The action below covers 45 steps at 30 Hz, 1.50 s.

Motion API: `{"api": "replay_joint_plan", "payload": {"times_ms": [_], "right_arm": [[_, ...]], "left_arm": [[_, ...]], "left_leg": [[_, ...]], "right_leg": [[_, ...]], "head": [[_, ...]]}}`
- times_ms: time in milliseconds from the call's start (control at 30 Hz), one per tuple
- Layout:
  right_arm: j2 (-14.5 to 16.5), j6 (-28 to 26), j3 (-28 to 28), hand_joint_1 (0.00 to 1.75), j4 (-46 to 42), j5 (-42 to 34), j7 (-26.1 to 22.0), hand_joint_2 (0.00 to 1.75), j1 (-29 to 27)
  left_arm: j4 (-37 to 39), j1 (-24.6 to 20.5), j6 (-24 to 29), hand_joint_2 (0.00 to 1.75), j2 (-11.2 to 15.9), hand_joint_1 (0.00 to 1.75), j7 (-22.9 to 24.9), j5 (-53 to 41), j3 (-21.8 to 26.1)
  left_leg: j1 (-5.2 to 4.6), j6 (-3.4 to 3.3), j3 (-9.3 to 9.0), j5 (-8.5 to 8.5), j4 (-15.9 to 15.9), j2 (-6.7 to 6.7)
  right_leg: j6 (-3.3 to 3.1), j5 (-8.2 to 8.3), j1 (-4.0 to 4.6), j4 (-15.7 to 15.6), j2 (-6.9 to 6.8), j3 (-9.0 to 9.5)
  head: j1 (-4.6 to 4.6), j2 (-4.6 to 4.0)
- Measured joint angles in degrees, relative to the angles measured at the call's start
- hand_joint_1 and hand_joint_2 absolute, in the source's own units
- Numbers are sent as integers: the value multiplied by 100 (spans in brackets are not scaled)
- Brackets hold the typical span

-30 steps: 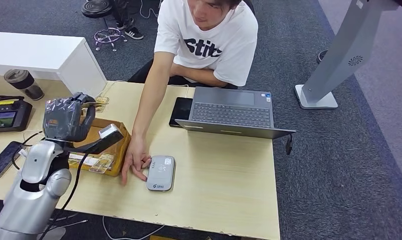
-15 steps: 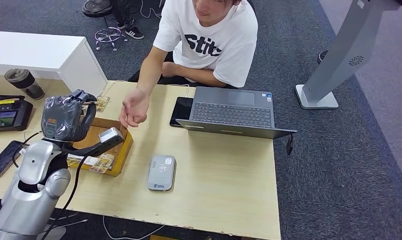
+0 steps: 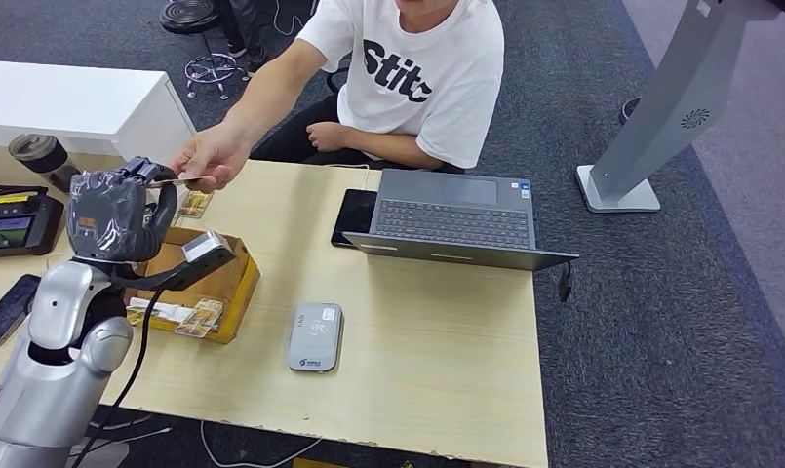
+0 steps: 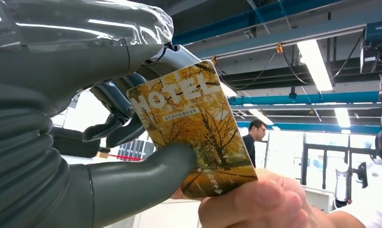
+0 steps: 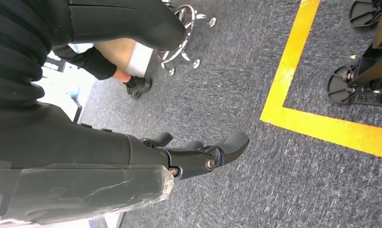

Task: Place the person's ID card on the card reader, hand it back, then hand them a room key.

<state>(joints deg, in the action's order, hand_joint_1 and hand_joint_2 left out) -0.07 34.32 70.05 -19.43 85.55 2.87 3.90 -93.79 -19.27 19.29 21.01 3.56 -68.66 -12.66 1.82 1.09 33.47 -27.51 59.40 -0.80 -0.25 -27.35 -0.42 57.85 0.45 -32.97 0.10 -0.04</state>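
My left hand (image 3: 115,214) is raised above the table's left side and pinches a room key card (image 3: 171,181). In the left wrist view the key card (image 4: 193,128) is yellow with autumn trees and the word HOTEL, held between my thumb (image 4: 132,185) and fingers. The person's hand (image 3: 208,156) reaches across and grips the card's far end; their fingers (image 4: 255,204) lie on its corner. The grey card reader (image 3: 315,336) lies on the table (image 3: 437,370) with nothing on it. My right hand (image 5: 193,156) hangs over the carpet, fingers apart, holding nothing.
A cardboard box (image 3: 234,289) with more cards sits below my left hand. An open laptop (image 3: 451,219) and a black tablet (image 3: 352,214) stand at the table's far side. A controller (image 3: 13,224), a cup (image 3: 42,161) and a phone (image 3: 3,307) lie at the left.
The person's hand left the table beside the reader, rose and moved left, and now grips the key card. My left hand shifted slightly up and left with the card.
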Motion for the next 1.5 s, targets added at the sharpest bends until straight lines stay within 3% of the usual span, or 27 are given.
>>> {"api": "replay_joint_plan", "payload": {"times_ms": [633, 767, 800, 933, 1500], "right_arm": [[2, 0, 0, 0, 2, 15, 34, 175, 0], [2, 0, 0, 0, 4, 15, 34, 175, 0], [2, 0, 0, 0, 4, 16, 34, 175, -1], [2, 0, 0, 0, 7, 18, 34, 175, 2], [12, 0, 0, 0, 7, 4, 46, 175, -12]], "left_arm": [[79, 1, 45, 175, -188, 175, -58, 11, -2], [80, 1, 66, 175, -196, 0, -58, 17, -2], [81, 1, 98, 175, -205, 0, -58, 27, -2], [81, 11, 190, 0, -253, 0, -78, 127, -2], [107, 180, 259, 0, -437, 0, 18, 72, -5]], "left_leg": [[0, 0, 7, -9, 1, 22], [0, -1, 7, -10, 1, 31], [0, -1, 8, -11, 1, 32], [0, -3, 10, -12, 0, 27], [0, -1, 8, -9, 1, 27]], "right_leg": [[0, -1, 0, 0, 27, -17], [0, -1, 0, 0, 37, -21], [0, -1, 0, 0, 37, -21], [2, -3, 0, -1, 32, -20], [2, 1, 0, -1, 31, -18]], "head": [[-1, 0], [-1, 0], [-1, 0], [1, 0], [-1, 0]]}}
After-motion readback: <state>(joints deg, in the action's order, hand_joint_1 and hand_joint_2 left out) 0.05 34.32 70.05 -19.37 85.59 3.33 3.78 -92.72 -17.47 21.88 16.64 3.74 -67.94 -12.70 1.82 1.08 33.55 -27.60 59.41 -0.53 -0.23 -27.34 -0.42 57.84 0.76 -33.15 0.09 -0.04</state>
